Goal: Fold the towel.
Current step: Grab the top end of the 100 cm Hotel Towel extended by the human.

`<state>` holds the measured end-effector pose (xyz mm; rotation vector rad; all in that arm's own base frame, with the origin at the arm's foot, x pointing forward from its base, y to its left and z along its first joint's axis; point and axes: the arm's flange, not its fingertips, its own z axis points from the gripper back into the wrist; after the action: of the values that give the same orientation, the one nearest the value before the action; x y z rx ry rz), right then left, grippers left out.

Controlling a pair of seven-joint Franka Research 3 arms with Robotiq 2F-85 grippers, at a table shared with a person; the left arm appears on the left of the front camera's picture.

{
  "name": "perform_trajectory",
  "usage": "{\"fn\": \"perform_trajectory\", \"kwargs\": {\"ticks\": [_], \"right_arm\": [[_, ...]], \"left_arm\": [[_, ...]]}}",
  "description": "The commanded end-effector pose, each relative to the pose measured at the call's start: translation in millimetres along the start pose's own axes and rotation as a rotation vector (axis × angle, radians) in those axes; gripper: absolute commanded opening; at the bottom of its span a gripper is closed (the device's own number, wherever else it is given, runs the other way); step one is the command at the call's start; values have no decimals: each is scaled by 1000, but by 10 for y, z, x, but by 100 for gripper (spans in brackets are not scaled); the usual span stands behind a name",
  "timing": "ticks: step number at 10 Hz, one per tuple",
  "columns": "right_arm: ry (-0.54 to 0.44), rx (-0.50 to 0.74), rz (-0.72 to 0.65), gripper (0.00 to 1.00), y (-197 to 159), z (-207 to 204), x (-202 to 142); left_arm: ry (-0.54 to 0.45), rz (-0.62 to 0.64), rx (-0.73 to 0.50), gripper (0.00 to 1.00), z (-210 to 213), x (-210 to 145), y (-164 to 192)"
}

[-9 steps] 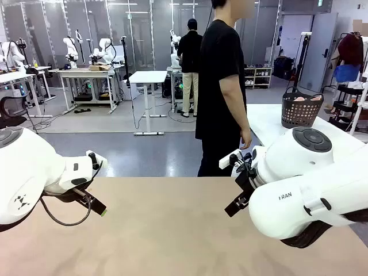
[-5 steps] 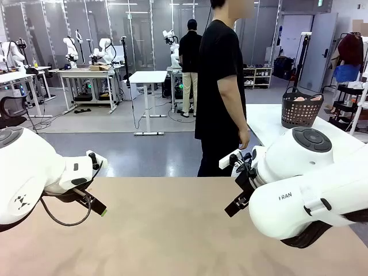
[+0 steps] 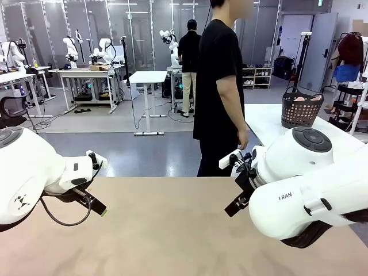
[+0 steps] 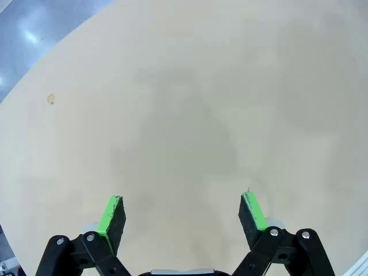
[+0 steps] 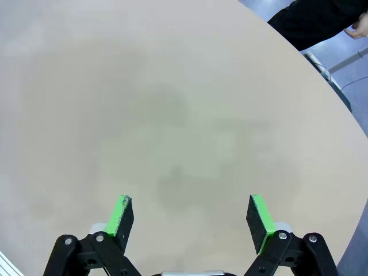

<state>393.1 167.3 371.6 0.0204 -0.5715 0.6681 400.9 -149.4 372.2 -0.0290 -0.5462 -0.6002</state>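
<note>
Front view: two people (image 3: 217,75), one basket (image 3: 300,115); left claw (image 4: 184,213), right claw (image 5: 192,215) both agape.

Plain tan table (image 3: 167,236), black shirt (image 3: 215,69), dark basket (image 3: 299,118), salmon-pink towel (image 3: 314,98), green pads (image 4: 112,214).

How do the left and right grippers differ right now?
Pose: left gripper reaches over the tan table from its left, right gripper from its right, each angled inward. View: right gripper's wrist camera catches a person's hand beyond the table edge; left gripper's catches grey floor. Shared: both open, holding nothing.
</note>
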Motion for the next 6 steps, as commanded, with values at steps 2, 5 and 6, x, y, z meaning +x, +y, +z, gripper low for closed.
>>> {"fn": "perform_trajectory", "kwargs": {"ticks": [2,5,6], "right_arm": [[-28,36,-33,100,-170,234,152],[-79,239,-147,100,-692,927,299],[-113,359,-200,100,-856,1141,235]], "left_arm": [[-32,2,-38,100,216,183,130],[-25,122,-259,100,838,269,700],[-40,149,-380,100,1017,193,873]]}}
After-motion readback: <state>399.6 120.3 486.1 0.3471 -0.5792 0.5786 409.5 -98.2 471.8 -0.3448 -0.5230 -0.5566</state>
